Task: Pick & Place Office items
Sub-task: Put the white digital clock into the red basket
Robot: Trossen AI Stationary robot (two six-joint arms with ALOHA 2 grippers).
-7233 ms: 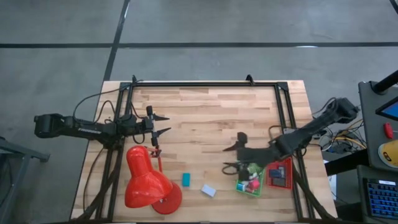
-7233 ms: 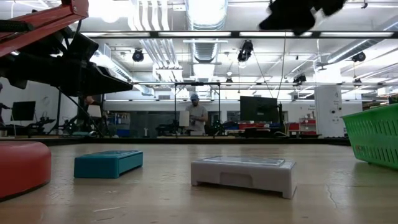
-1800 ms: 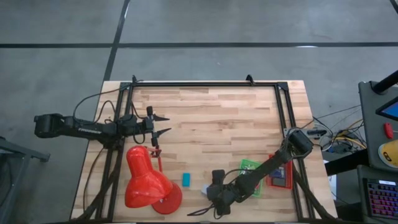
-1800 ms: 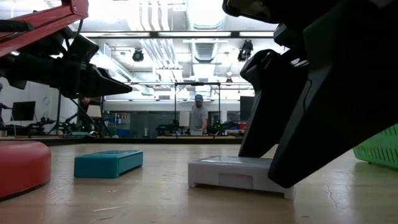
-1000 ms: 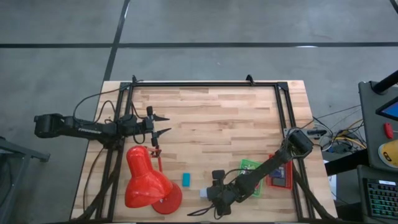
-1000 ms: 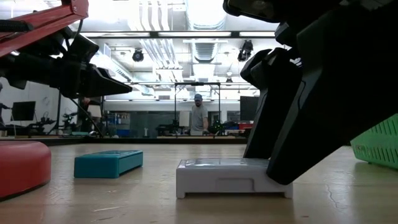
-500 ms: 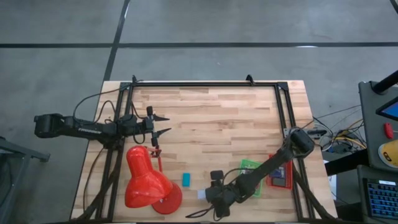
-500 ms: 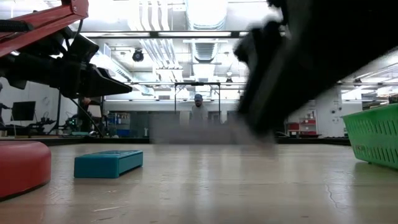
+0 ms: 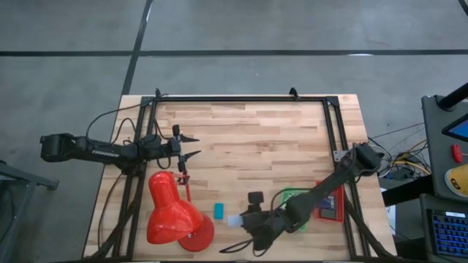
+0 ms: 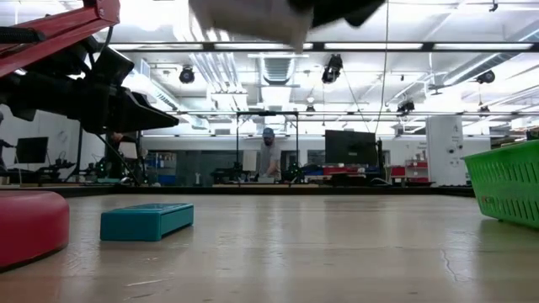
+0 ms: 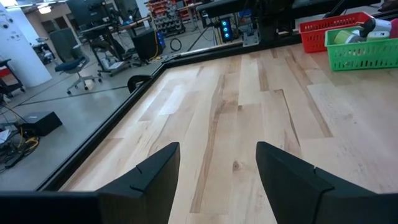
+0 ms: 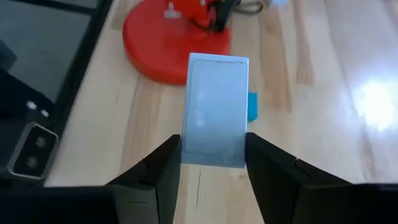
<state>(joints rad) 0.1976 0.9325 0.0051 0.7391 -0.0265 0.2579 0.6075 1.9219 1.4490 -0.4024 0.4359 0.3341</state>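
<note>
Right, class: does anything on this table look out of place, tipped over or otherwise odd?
Nothing looks damaged or spilled. The teal block lies flat and alone by the red desk lamp, outside the green tray. The right gripper holds a white block off the table.

We noted a pale grey-white block [image 12: 216,111] between dark fingers [image 12: 160,163]. A teal block [image 10: 146,220] lay on the table [image 9: 248,146], which was light wood in plank stripes with a black frame. The lamp [image 9: 170,210] was bright red all over, base included. One tray [image 9: 289,197] was green mesh, the other tray [image 9: 332,207] red. Both arms were black.
</note>
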